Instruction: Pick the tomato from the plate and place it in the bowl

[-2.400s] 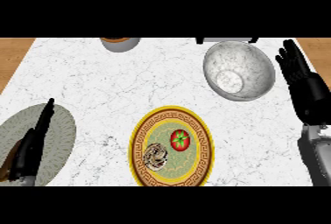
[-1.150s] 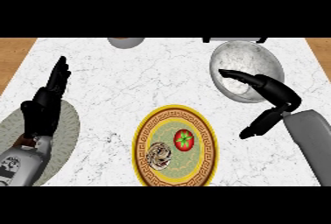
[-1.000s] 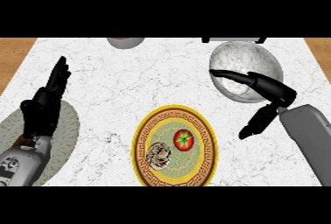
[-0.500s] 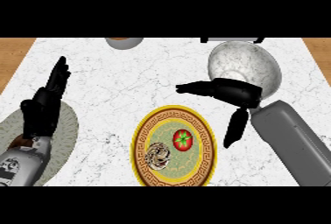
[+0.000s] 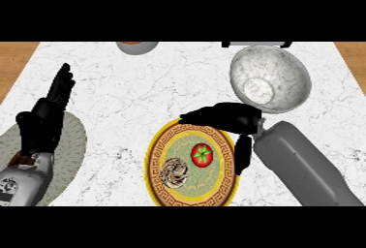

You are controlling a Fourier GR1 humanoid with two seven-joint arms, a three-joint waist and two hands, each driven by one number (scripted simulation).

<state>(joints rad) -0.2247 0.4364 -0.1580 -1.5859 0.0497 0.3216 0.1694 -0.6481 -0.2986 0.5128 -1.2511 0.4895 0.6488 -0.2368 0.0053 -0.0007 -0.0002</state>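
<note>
Marble counter [image 5: 143,92]: right hand [image 5: 230,116] fingers [image 5: 199,116] spread over the plate [image 5: 153,162] rim, not touching the tomato [image 5: 202,155].

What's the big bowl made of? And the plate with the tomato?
The bowl looks like stone or glazed ceramic: grey-white, veined, slightly shiny inside. The plate looks like painted ceramic: green middle, yellow rim with a brown pattern. Hard to be sure.

head view | looks steeply down from robot's head height onto counter [image 5: 136,87] | faces forward, counter's far edge at top | sits close, marble top filling nearly whole width | crops near edge at bottom
</note>
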